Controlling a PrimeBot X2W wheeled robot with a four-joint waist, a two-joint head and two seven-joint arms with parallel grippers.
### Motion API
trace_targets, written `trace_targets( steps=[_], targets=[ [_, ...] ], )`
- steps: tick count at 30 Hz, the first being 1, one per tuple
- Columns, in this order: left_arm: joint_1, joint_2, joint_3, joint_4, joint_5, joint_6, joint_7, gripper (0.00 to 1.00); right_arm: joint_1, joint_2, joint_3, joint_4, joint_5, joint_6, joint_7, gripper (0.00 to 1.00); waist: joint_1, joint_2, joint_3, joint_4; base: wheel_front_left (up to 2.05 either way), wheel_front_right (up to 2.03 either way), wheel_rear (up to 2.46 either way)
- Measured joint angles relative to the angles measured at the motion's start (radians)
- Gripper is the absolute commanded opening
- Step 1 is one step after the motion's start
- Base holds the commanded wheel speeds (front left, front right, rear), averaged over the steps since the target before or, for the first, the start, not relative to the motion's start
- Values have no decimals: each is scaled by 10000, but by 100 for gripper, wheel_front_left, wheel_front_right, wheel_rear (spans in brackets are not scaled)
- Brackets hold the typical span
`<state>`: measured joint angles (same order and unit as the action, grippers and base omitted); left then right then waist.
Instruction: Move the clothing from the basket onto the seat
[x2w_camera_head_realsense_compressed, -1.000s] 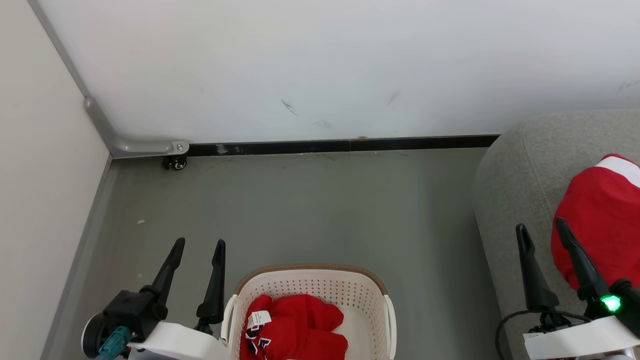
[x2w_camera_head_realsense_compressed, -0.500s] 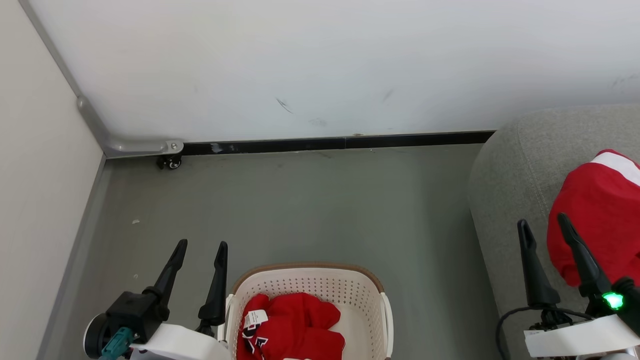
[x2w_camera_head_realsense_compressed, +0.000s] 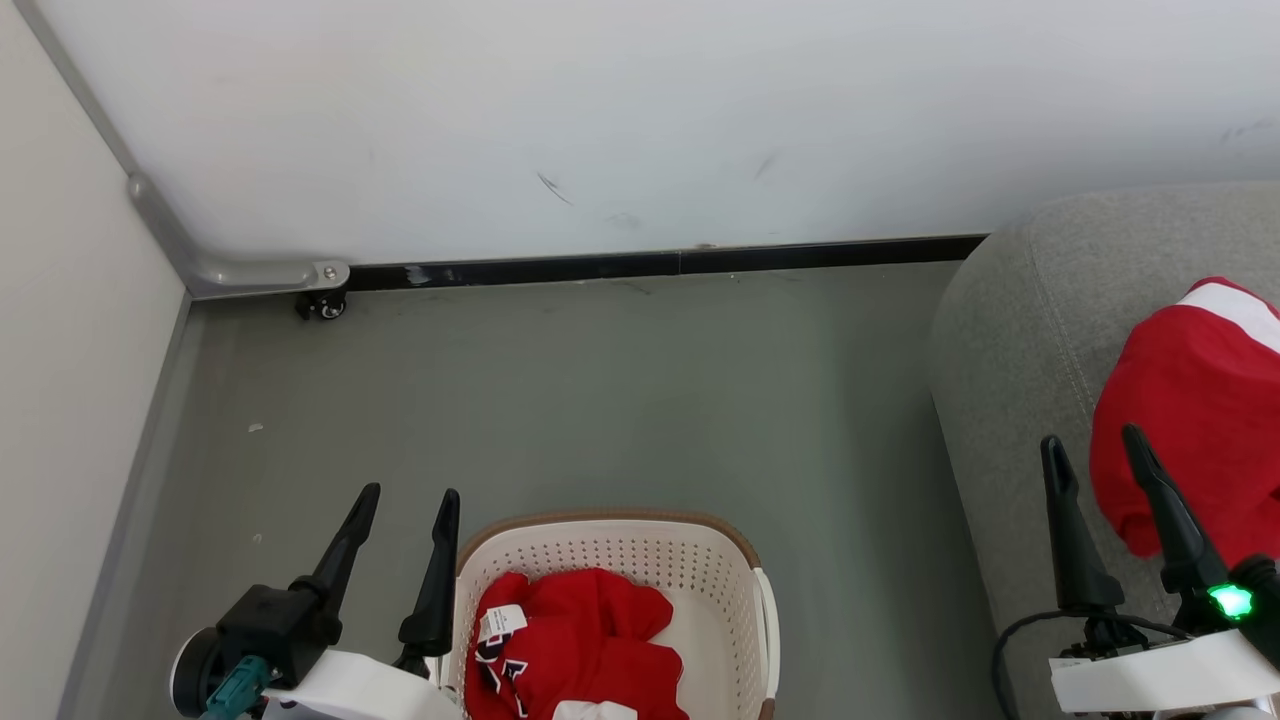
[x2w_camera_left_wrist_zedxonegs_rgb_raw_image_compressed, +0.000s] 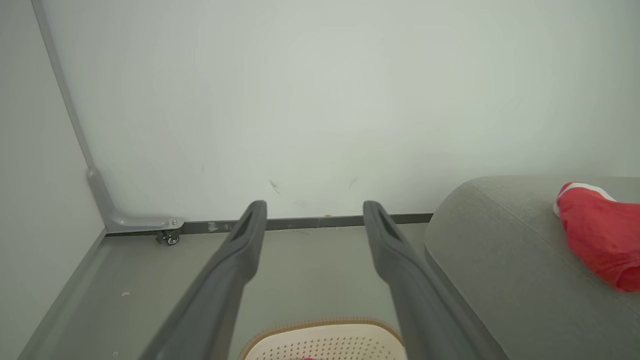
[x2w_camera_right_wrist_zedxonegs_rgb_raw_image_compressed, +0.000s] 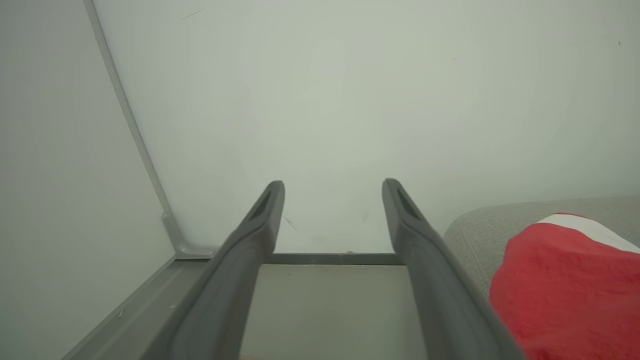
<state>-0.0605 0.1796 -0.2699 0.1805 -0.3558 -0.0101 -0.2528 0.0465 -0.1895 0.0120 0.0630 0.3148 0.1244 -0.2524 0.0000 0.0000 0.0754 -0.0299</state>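
Head camera dipped slightly, things unmoved — left gripper (x2w_camera_head_realsense_compressed: 411, 490) and right gripper (x2w_camera_head_realsense_compressed: 1089, 435) gape empty; clothing (x2w_camera_head_realsense_compressed: 580, 640) bunched against the left wall of the basket (x2w_camera_head_realsense_compressed: 610, 518), more — perhaps one garment — on the seat (x2w_camera_head_realsense_compressed: 1010, 330), back from its rounded edge.

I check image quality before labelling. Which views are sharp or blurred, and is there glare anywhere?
Head view: even, soft light, no glare; the basket holes look sharp; the green lamp blooms slightly. Left wrist view: the left pincer is close and soft-edged. Right wrist view: the right pincer and the red clothing are blurred.
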Motion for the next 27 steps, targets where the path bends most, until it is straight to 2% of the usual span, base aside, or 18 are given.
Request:
trace_targets(
  steps=[27],
  targets=[
    [-509, 58, -199, 911, 255, -445, 0, 100, -333, 309, -19, -391, -59, 0, 0, 100, 0, 0, 1352, -355, 0, 0, 0]
  ],
)
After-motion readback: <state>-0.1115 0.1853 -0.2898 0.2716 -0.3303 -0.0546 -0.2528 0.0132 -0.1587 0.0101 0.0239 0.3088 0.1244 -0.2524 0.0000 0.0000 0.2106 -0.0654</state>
